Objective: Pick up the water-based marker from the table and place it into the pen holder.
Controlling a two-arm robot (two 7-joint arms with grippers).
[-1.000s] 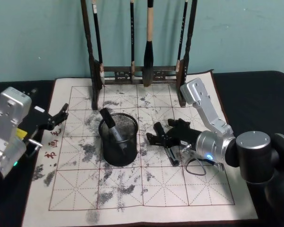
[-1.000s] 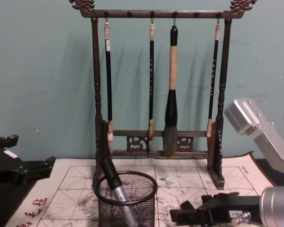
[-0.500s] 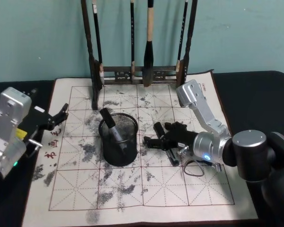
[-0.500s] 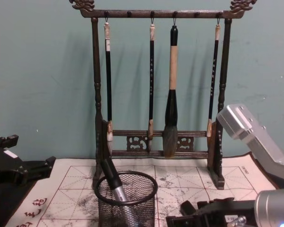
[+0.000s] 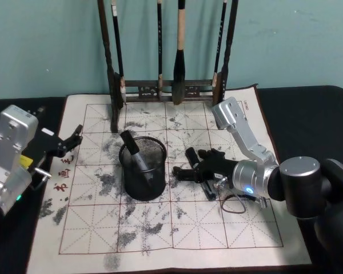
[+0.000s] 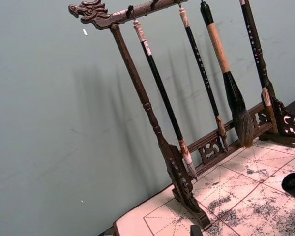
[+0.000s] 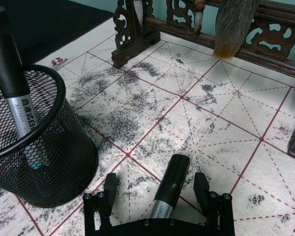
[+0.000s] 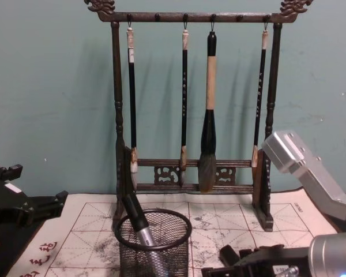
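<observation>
Black at the cap and silver along the barrel, the water-based marker [image 7: 168, 189] lies flat on the practice mat [image 5: 160, 228]. It is just to the right of the pen holder [image 5: 142, 174] and does not touch it. The right gripper [image 7: 155, 183] is low over the marker with its jaws wide apart. One finger stands at each side of the barrel and neither touches it, so this gripper holds nothing. The cap points out past the fingertips, and the barrel lies a little nearer to one finger than to the other.

I judge that the step in hand is the grasp. To do it well, the gripper should first centre itself, because otherwise the closer finger will push the round barrel and it may roll on the mat. It should close on the straight silver part, not on the cap end, and firmly enough that the marker can afterwards be turned upright.

The pen holder is of black wire mesh with a thick rim. A second marker [image 5: 131, 151] leans in it toward the far left, so the free room is at the near right. The lift must clear this rim. The brush rack [image 5: 166, 85] stands at the far side, well apart. The left gripper [image 5: 70, 141] is parked at the left edge of the mat, its fingers apart and empty.
</observation>
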